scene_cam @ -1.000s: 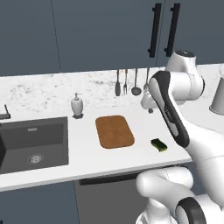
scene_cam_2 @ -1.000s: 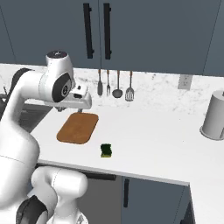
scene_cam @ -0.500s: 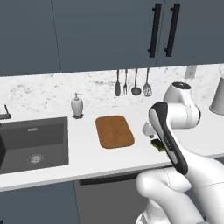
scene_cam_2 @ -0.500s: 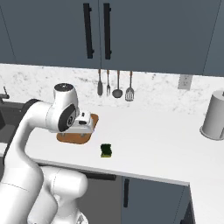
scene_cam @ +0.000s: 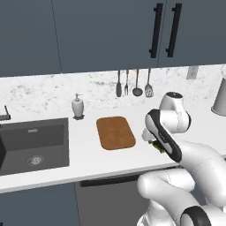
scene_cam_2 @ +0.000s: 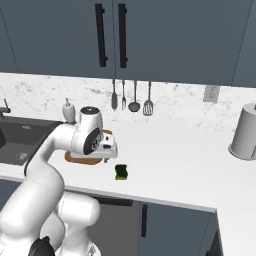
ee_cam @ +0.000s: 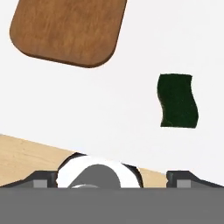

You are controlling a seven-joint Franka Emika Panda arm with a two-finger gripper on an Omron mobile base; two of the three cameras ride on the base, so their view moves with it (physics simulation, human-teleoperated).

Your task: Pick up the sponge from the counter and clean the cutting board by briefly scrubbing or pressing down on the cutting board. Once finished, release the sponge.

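You're looking at a dark green sponge [ee_cam: 176,100] with a yellow layer, a brown wood-grain cutting board [ee_cam: 68,29], a white counter [scene_cam: 88,152] and a dark grey sink [scene_cam: 33,143].

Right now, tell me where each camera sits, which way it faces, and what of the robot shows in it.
Left base view: behind the arm's left, facing the counter, cutting board and sink; arm at lower right.
Right base view: behind its right, same counter; arm at lower left, sponge beside it.
Hand view: looking down on board and sponge; fingertips at bottom.
All three share the board.
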